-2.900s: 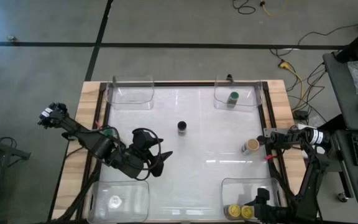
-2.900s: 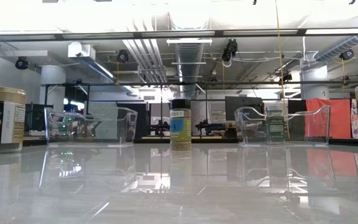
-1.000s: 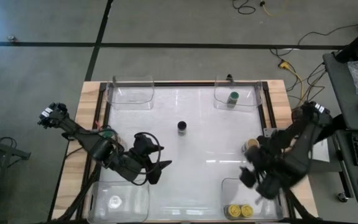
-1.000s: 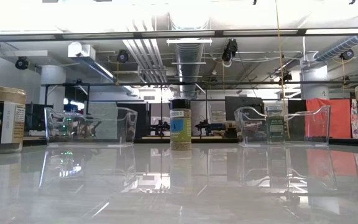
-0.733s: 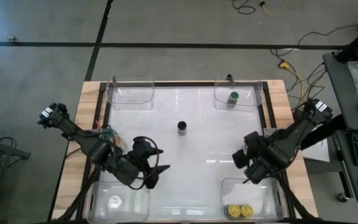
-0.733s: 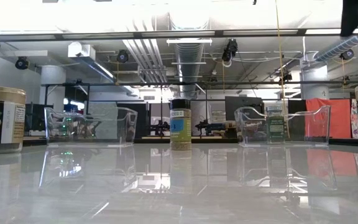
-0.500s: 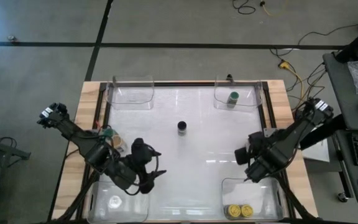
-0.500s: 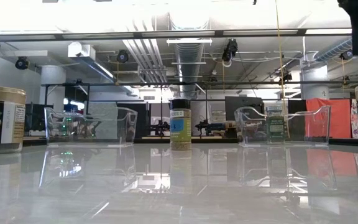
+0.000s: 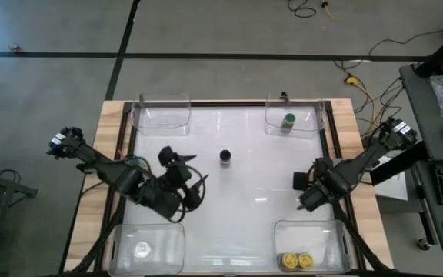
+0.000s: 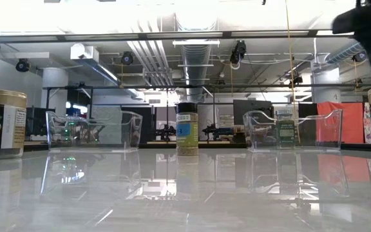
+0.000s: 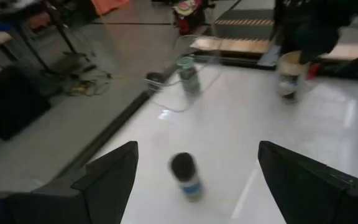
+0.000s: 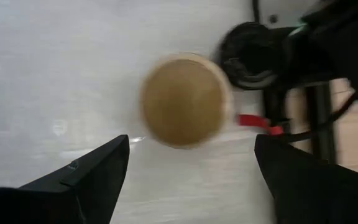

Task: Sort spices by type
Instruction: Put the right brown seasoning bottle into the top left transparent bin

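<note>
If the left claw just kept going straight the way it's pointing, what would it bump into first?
Most likely the small black-lidded spice jar standing alone mid-table; it sits dead ahead between the open left gripper's fingers. Depth is hard to judge.

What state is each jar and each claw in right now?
Black-lidded jar: upright, free on the table.
Tan-lidded jar: upright, below the right gripper, ungripped.
Green-lidded jar: upright, inside the far tub.
Yellow-lidded jars: upright, together in the near tub.
Left gripper: open, empty.
Right gripper: open, empty.
</note>
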Controlling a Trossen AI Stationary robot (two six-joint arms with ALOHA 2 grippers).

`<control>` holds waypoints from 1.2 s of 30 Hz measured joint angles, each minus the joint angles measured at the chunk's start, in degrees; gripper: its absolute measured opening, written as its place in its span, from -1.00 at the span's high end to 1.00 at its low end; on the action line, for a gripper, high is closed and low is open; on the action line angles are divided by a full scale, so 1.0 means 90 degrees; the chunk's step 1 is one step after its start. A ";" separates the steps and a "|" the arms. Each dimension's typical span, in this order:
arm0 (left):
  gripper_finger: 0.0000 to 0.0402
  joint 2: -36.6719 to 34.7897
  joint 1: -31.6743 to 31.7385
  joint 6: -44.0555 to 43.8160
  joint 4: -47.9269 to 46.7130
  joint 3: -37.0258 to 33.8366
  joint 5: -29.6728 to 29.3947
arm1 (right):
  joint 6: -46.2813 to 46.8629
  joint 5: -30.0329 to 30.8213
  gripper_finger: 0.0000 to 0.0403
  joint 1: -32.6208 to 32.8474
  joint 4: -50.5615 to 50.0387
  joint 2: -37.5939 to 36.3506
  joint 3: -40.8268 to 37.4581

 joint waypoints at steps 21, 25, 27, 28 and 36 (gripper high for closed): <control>-0.57 -0.0774 0.2037 0.4044 -0.0294 -0.0102 0.2751 | -0.0106 -0.0348 -0.76 -0.1130 0.0650 0.0005 0.0124; -0.57 -0.0962 0.2166 0.4095 -0.0228 -0.0325 0.3091 | -0.0121 -0.0371 -0.76 -0.1134 0.0349 0.0003 0.0270; -0.57 -0.1101 0.2177 0.4074 -0.0156 -0.0471 0.3147 | -0.0116 -0.0505 -0.76 -0.1134 0.0157 0.0003 0.0284; -0.57 -0.1171 0.2175 0.4038 -0.0132 -0.0539 0.3145 | -0.0106 -0.0569 -0.76 -0.1141 0.0042 0.0003 0.0283; -0.57 -0.1856 0.2175 0.3635 -0.0145 -0.1171 0.3158 | 0.0006 -0.0673 -0.76 -0.1379 0.0025 -0.0045 -0.0096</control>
